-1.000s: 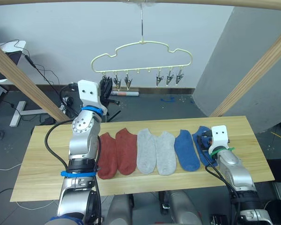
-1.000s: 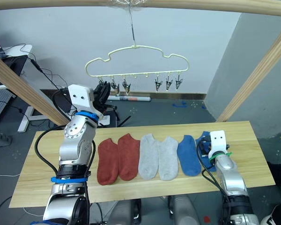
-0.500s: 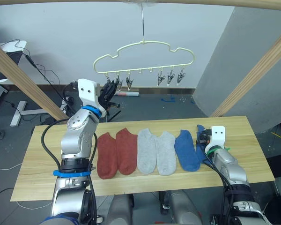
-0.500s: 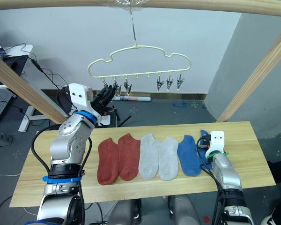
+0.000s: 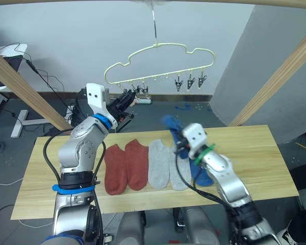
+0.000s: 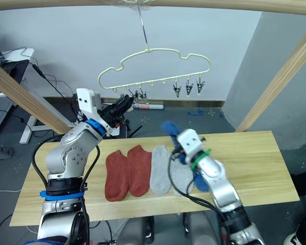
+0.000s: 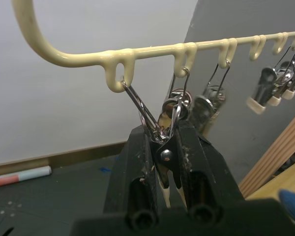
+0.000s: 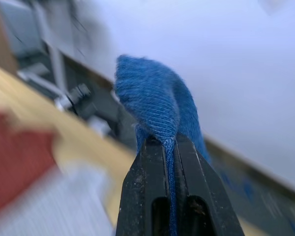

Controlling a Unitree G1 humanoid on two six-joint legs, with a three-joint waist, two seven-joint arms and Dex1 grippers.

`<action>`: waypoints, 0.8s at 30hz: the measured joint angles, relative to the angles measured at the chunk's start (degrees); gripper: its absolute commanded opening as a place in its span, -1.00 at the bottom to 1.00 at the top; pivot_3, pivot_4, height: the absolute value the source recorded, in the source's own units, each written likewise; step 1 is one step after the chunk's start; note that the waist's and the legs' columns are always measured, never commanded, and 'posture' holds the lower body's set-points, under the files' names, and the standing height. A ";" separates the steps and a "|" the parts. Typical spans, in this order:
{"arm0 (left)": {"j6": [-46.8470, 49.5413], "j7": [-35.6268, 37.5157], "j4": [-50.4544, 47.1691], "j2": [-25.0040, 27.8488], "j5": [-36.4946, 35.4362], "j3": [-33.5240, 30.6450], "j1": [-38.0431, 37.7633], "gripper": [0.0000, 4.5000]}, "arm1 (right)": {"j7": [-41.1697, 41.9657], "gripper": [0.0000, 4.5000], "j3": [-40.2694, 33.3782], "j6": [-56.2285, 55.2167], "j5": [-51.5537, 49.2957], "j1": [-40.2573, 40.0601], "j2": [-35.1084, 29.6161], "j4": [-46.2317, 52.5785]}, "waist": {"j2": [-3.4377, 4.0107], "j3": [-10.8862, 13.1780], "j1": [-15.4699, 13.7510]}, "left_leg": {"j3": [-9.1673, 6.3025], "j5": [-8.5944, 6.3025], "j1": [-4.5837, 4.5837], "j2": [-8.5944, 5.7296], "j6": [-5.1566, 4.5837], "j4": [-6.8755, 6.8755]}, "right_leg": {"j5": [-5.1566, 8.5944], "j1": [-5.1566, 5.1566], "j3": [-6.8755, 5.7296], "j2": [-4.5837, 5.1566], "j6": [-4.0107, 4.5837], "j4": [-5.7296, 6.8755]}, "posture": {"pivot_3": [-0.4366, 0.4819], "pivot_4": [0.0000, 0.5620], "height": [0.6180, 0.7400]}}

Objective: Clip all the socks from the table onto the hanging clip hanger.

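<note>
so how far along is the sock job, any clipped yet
None clipped yet: all the clips on the clip hanger hang bare. In hand: the right hand is shut on a blue sock lifted off the table, and the left hand pinches the leftmost clip. Left: two rust-red socks, two grey socks and the other blue sock lie on the table.

Socks counted: six; two rust-red (image 5: 126,166) and two light grey (image 5: 158,165) lay flat on the counter (image 5: 260,155); one blue sock (image 5: 204,176) lay there; one blue sock (image 8: 160,101) was off the counter; one clip hanger (image 5: 158,64) carried six metal clips (image 5: 190,81); two tools were present.
</note>
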State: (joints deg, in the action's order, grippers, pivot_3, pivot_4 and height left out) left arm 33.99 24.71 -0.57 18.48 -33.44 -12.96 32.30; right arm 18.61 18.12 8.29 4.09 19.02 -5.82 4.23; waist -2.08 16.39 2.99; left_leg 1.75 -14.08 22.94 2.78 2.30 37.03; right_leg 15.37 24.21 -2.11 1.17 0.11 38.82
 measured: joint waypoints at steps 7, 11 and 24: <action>7.73 -1.24 -1.84 0.30 -6.71 -3.23 1.15 -0.87 | -3.21 -1.00 0.77 -0.38 1.44 7.83 6.72 -11.63 | 0.00 0.00 -1.08 | 0.05 -0.01 0.09 -0.04 0.02 -0.03 | -0.02 -0.01 0.00 0.11 0.05 -0.25 | -0.21 -0.01 1.00; 11.72 -1.90 -1.86 0.32 -9.75 -4.43 1.20 -0.87 | -4.85 -1.00 0.64 -1.97 1.48 10.08 9.15 -15.24 | 0.00 0.00 -1.11 | 0.03 -0.02 0.10 -0.05 0.03 -0.06 | -0.11 0.00 -0.02 0.13 0.21 -0.26 | -0.21 -0.03 1.00; 14.35 -4.23 -1.86 0.29 -13.39 -5.39 1.77 -0.87 | -5.03 -1.00 1.16 -4.72 1.53 11.06 11.79 -16.38 | -0.01 0.00 -1.09 | 0.01 -0.02 0.08 -0.04 0.03 -0.05 | -0.13 0.00 -0.03 0.13 0.23 -0.19 | -0.23 -0.03 1.00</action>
State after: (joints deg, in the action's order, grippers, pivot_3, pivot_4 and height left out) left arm 48.34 20.48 -2.43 18.77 -46.83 -18.36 34.07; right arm 13.58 19.28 3.57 5.61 30.09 5.98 -12.15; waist -2.09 16.38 1.90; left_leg 1.77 -14.10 23.02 2.74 2.33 36.99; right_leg 15.24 24.21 -2.14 1.30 0.35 38.63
